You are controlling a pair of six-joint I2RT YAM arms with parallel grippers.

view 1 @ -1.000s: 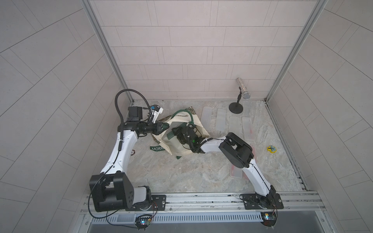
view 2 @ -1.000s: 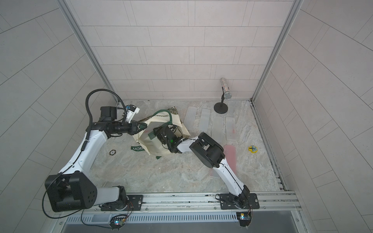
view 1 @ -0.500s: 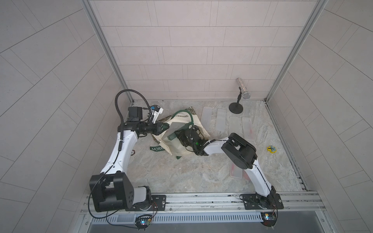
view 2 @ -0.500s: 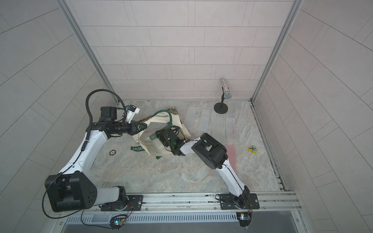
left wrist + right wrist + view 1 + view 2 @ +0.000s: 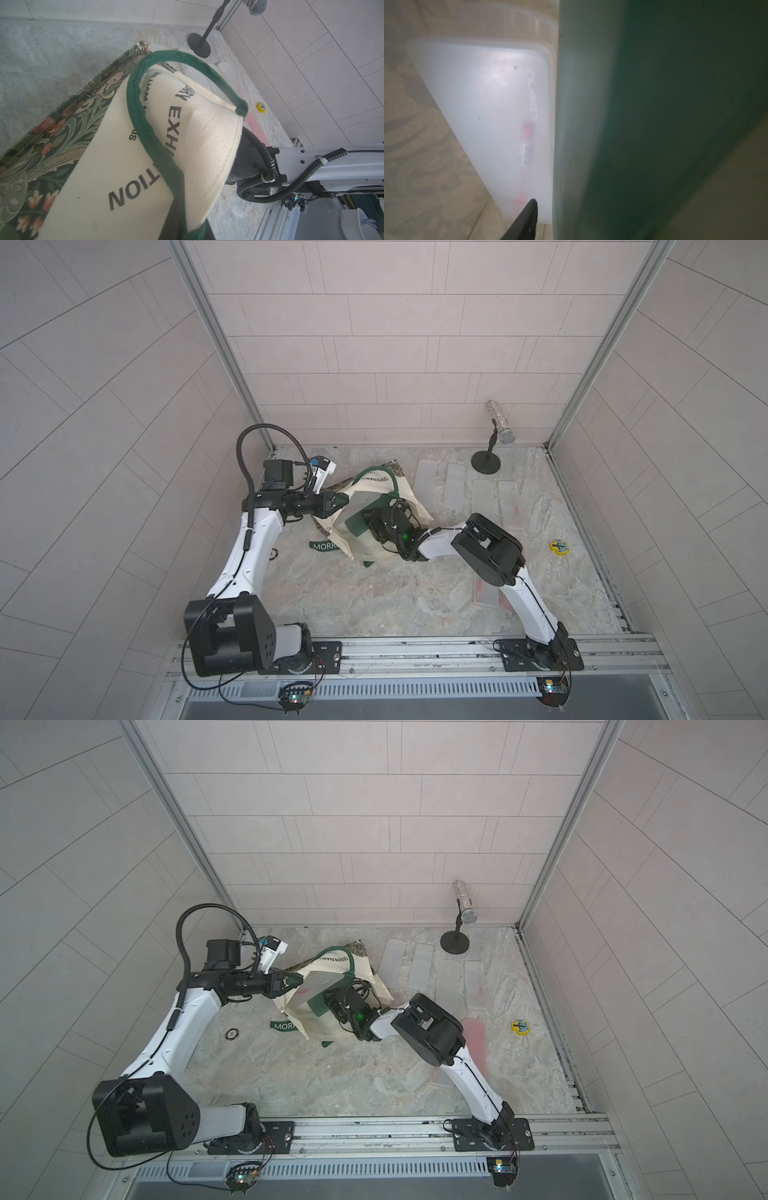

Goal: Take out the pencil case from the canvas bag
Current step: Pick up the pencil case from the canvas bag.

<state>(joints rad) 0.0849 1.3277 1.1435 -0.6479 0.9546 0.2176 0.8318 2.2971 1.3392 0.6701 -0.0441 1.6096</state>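
A silver microphone (image 5: 500, 423) on a black stand occupies the desk's (image 5: 374, 605) far corner; a yellow toy (image 5: 559, 547) lies well apart.

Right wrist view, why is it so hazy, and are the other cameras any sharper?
Right wrist view: too close inside the bag, so the frosted case is soft and the green surface beside it a blur, in dim light. Left wrist view: sharp, the bag's lettering legible. Both top views: even light, crisp throughout.
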